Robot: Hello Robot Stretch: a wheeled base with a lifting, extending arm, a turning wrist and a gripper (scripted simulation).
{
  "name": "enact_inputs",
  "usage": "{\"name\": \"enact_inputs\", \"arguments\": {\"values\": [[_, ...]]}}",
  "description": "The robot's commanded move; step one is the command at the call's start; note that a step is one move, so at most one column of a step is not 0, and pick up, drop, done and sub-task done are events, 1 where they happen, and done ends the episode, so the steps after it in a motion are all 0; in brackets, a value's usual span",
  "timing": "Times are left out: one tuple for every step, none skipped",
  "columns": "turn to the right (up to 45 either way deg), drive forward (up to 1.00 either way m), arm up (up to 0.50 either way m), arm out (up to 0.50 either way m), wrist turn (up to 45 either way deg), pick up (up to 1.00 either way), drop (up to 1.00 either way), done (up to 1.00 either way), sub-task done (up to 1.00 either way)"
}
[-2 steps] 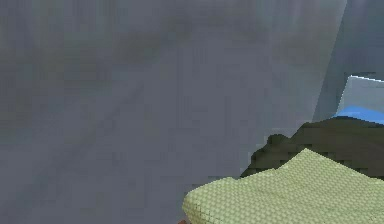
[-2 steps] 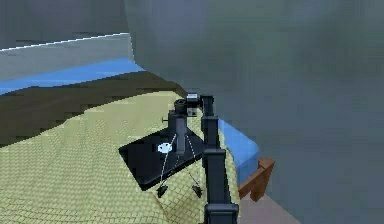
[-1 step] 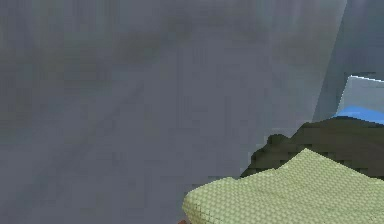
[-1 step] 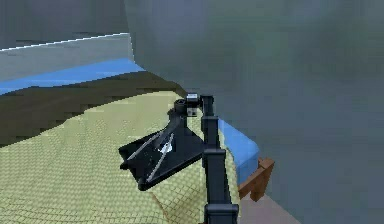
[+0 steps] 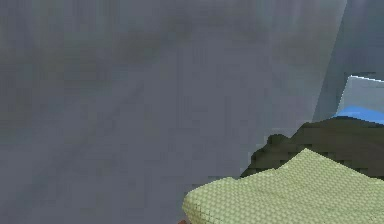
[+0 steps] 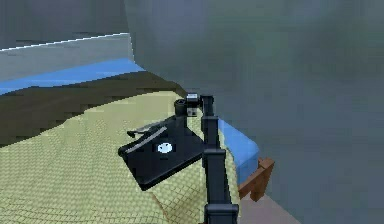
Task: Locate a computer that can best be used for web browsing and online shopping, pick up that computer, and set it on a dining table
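Observation:
A dark flat laptop (image 6: pixel 160 155), with a small pale round mark on top, lies over the yellow-green blanket (image 6: pixel 70 170) of a bed in the arm side view. The arm (image 6: pixel 213 165) rises from the bottom edge along the laptop's right side. The gripper (image 6: pixel 150 130) reaches left from the arm's far end, at the laptop's far edge. I cannot tell whether it holds anything, as the laptop and the bed lie right behind it. The same blanket (image 5: pixel 290 190) shows at the forward view's lower right.
The bed has a blue sheet (image 6: pixel 60 80), a dark cover (image 5: pixel 320 140), a pale headboard (image 6: pixel 70 50) and a wooden leg (image 6: pixel 262 176). Grey walls (image 5: pixel 130 90) stand close ahead and beyond the bed. A little pinkish-brown floor shows at the arm side view's bottom, by the bed's leg.

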Motion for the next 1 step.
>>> {"name": "enact_inputs", "arguments": {"values": [[0.0, 0.0, 0.0, 0.0, 6.0, 0.0, 0.0, 0.0, 0.0]]}}
